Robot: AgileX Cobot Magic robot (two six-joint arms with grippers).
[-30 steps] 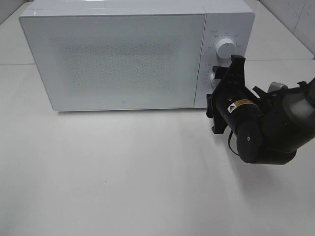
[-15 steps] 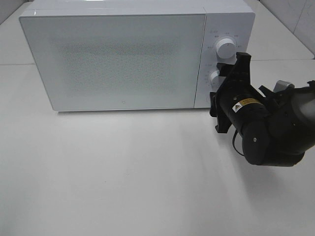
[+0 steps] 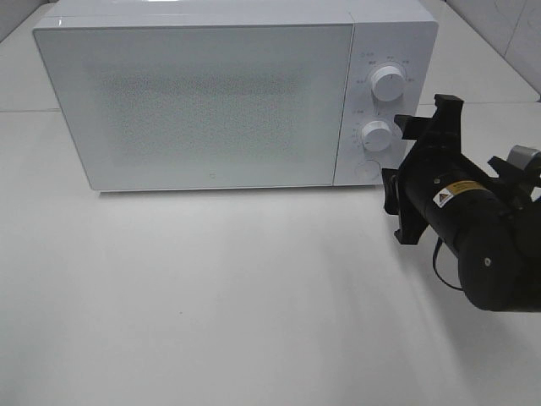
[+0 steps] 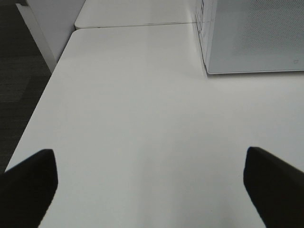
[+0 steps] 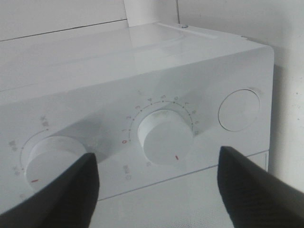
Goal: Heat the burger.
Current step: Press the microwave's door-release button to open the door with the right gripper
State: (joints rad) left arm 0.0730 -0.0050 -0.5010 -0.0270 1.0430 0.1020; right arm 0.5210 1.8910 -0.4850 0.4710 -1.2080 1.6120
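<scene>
The burger is out of view. The white microwave (image 3: 211, 101) stands at the back of the table with its door shut; nothing shows through the frosted door. My right gripper (image 3: 425, 114) is open, just right of the control panel, with its fingers apart from the lower knob (image 3: 377, 134). In the right wrist view the gripper (image 5: 156, 156) faces that lower knob (image 5: 164, 137), nothing between its fingers (image 5: 71, 190). My left gripper (image 4: 151, 180) is open over bare table, left of the microwave (image 4: 256, 38), and does not show in the exterior view.
Also on the panel are an upper knob (image 3: 386, 82) and a round button (image 3: 367, 168). The white table (image 3: 211, 296) stretches in front of the microwave. Its left edge (image 4: 42, 99) drops to a dark floor.
My right gripper has drawn back from the lower knob, moving right and toward the front of the table. The left gripper has not moved.
</scene>
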